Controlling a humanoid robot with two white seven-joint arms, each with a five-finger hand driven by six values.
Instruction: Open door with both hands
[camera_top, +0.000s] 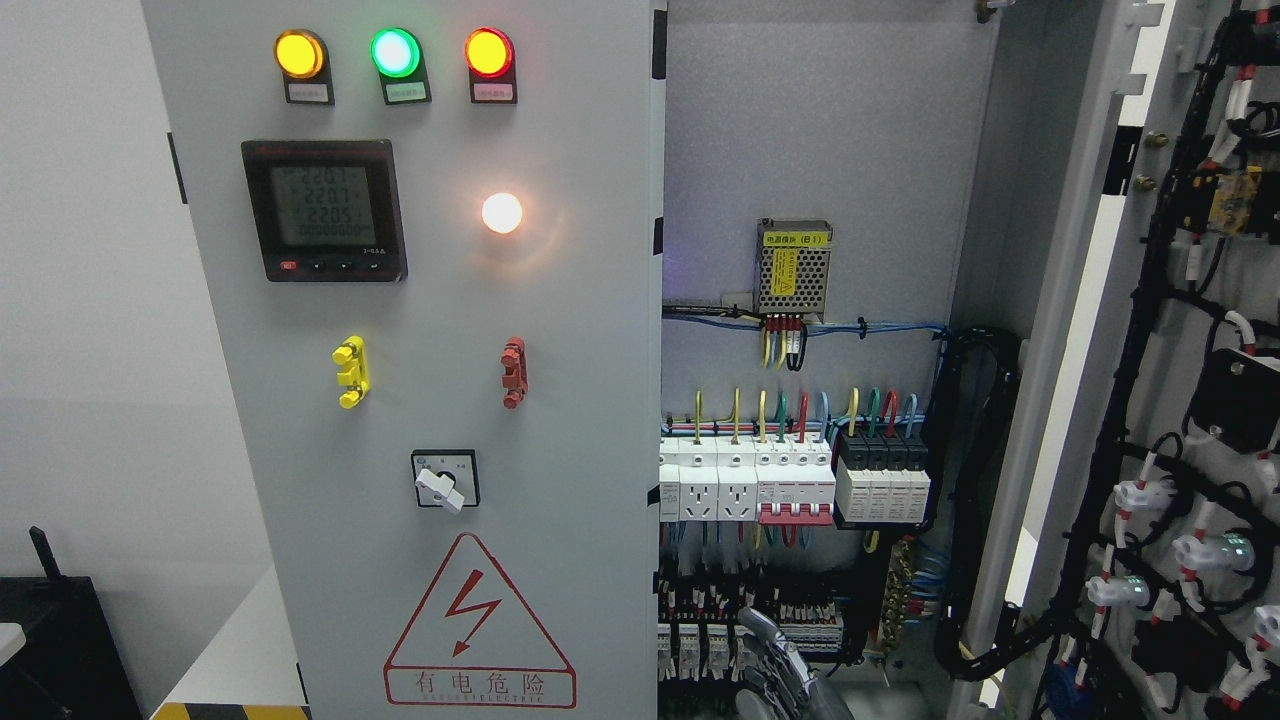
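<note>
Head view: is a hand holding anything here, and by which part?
Cannot be told. Only part of a hand shows at the bottom edge, before the open cabinet's breakers; its grip is cut off.

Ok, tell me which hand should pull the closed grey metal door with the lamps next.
Probably the right. The right hand shows low at the bottom edge, just beside the free edge of the closed grey metal door. The left hand is out of view.

Matt grey painted metal door (560, 400), glossy plastic lamps (395, 52), glossy meter screen (325, 205)
</note>
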